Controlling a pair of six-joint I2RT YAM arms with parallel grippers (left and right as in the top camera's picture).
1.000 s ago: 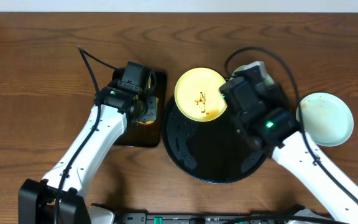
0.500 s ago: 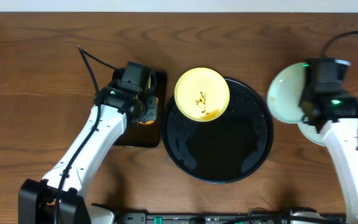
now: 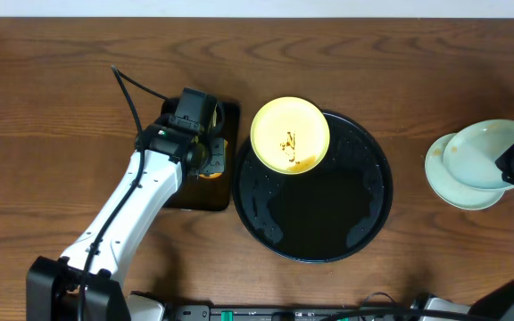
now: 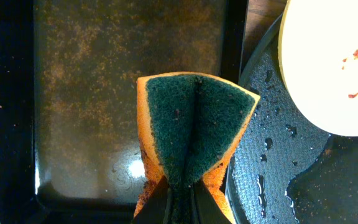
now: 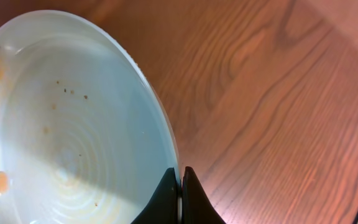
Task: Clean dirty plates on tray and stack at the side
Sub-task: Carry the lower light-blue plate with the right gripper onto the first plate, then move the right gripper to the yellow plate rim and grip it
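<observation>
The overhead camera looked straight down from well above the wooden table [image 3: 61, 71], far enough to take in both arms reaching up from the lower edge. The left wrist camera faced down at close range past its own left gripper [image 4: 180, 186], at the bottom centre of the frame, and a pinched sponge [image 4: 194, 124]. It shared with the overhead the rectangular tray [image 4: 92, 74], the round tray [image 4: 272, 155] rim and the yellow plate [image 4: 334, 62] edge. The right wrist camera sat very near, looking along the right gripper [image 5: 181, 186] onto the upper mint plate [image 5: 61, 124] and bare wood, the overhead's far right edge
</observation>
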